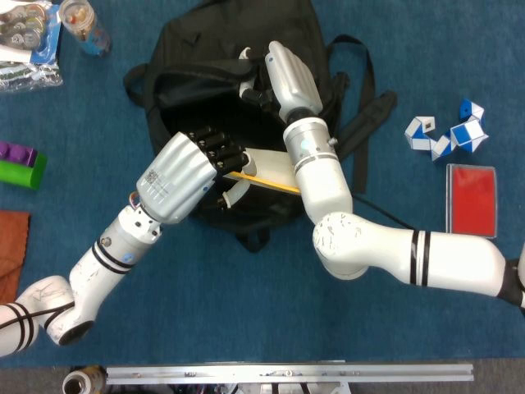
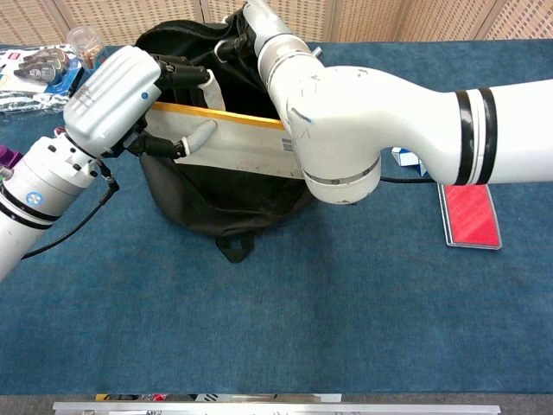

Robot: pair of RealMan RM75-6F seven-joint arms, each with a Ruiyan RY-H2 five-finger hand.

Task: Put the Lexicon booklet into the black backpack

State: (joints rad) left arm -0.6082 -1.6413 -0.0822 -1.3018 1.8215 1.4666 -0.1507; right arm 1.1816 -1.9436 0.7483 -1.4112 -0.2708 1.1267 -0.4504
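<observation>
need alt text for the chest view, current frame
The robot's left hand holds a pale, yellow-edged booklet across the open mouth of a black backpack on a blue table. Its right hand grips the backpack's far rim, the white right arm covering the booklet's far end. A red case lies to the right.

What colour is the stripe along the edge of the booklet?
Yellow, along the top edge of the booklet; the chest view shows it best.
</observation>
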